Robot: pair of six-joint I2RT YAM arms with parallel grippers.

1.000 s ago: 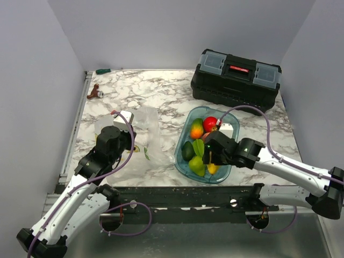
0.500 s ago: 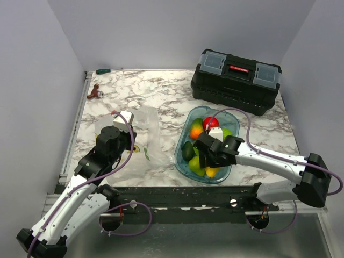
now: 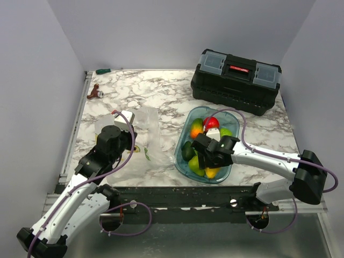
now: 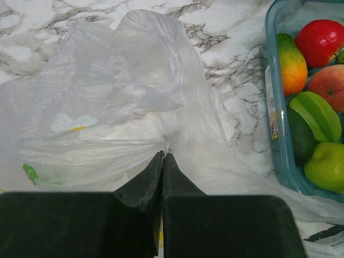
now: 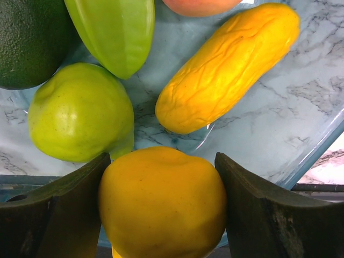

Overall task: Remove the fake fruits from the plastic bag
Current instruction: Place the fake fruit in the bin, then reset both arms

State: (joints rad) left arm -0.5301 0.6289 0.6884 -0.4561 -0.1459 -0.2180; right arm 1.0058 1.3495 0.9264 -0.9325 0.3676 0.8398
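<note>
The plastic bag (image 4: pixel 123 86) lies crumpled on the marble left of the tray, and my left gripper (image 4: pixel 163 156) is shut on a fold of it. The bag (image 3: pixel 149 134) is partly lifted where the gripper holds it. Fake fruits lie in the blue-tinted tray (image 4: pixel 270 97): a red apple (image 4: pixel 322 40), a peach (image 4: pixel 333 86), an avocado (image 4: pixel 301 140), a green pear (image 5: pixel 80 113) and a long yellow fruit (image 5: pixel 226 70). Low over the tray's near end, my right gripper (image 5: pixel 161 156) is shut on a round yellow fruit (image 5: pixel 161 209). Its fingers (image 5: pixel 70 193) press both sides.
A black toolbox (image 3: pixel 235 80) stands at the back right. A green-handled screwdriver (image 3: pixel 102 71) and a small brown object (image 3: pixel 95 92) lie at the back left. The tray (image 3: pixel 180 161) sits close to the table's near edge.
My right gripper has moved lower over the tray, with the round yellow fruit still between its fingers. The left arm and bag have not moved.
</note>
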